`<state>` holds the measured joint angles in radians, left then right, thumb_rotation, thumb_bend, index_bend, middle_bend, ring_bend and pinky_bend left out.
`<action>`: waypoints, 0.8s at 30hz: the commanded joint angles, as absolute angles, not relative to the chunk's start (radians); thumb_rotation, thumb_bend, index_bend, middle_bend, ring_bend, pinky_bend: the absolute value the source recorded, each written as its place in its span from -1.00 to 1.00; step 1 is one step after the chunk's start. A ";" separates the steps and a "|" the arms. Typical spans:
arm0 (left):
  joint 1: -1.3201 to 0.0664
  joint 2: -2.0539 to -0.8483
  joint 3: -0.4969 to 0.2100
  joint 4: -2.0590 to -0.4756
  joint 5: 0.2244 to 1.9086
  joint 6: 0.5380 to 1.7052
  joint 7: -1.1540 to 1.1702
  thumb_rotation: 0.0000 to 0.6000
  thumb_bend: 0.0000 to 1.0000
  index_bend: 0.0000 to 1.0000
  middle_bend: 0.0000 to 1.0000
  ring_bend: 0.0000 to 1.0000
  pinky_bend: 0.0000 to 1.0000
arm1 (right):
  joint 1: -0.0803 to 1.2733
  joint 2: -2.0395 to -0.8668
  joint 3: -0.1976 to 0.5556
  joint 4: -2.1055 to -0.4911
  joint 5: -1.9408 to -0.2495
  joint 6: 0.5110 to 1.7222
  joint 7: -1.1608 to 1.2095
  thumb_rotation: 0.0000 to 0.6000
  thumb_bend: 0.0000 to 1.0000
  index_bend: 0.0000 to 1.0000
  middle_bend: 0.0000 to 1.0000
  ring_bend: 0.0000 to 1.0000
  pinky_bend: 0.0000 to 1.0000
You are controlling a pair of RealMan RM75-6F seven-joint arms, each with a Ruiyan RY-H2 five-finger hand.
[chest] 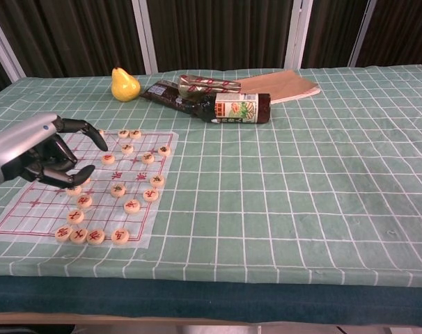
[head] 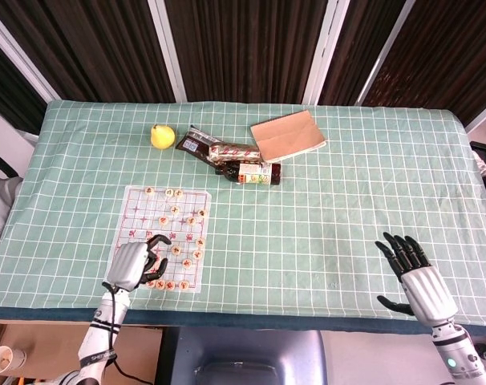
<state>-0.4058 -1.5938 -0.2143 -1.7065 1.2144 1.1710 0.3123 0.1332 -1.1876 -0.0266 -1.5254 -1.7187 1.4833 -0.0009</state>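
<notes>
lying on its side near the table's middle was a dark bottle (chest: 228, 108) with a green label, its contents not readable, just beside two snack packets (chest: 209, 84) and a brown envelope (chest: 280, 85). the left hand (chest: 40, 153) hovered over the near left part of the chess board (head: 164, 237), fingers curled with thumb and forefinger apart, holding nothing, round wooden chess pieces (chest: 132, 204) scattered beside it. the right hand (head: 411, 269) hovered at the near right edge, fingers spread. a yellow pear (head: 162, 135) sat on the green checked tablecloth (head: 347, 208).
</notes>
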 commanded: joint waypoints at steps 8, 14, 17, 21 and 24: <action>-0.467 -1.686 -0.194 -1.593 1.162 1.151 0.419 1.00 -0.23 -0.22 1.00 1.00 1.00 | 0.134 -1.179 -0.035 -1.529 -1.724 1.486 0.009 1.00 -0.74 -1.00 -1.00 -1.00 -1.00; -0.492 -1.700 -0.184 -1.571 1.152 1.131 0.431 1.00 -0.28 -0.23 1.00 1.00 1.00 | 0.139 -1.171 -0.039 -1.535 -1.715 1.471 0.032 1.00 -0.74 -1.00 -1.00 -1.00 -1.00; -0.500 -1.709 -0.176 -1.559 1.146 1.125 0.442 1.00 -0.27 -0.23 1.00 1.00 1.00 | 0.138 -1.167 -0.036 -1.534 -1.715 1.480 0.040 1.00 -0.74 -1.00 -1.00 -1.00 -1.00; -0.507 -1.713 -0.161 -1.561 1.138 1.120 0.461 1.00 -0.27 -0.24 1.00 1.00 1.00 | 0.137 -1.165 -0.039 -1.537 -1.714 1.479 0.041 1.00 -0.74 -1.00 -1.00 -1.00 -1.00; -0.511 -1.728 -0.151 -1.536 1.144 1.131 0.479 1.00 -0.27 -0.25 1.00 1.00 1.00 | 0.134 -1.159 -0.039 -1.544 -1.710 1.481 0.036 1.00 -0.74 -1.00 -1.00 -1.00 -1.00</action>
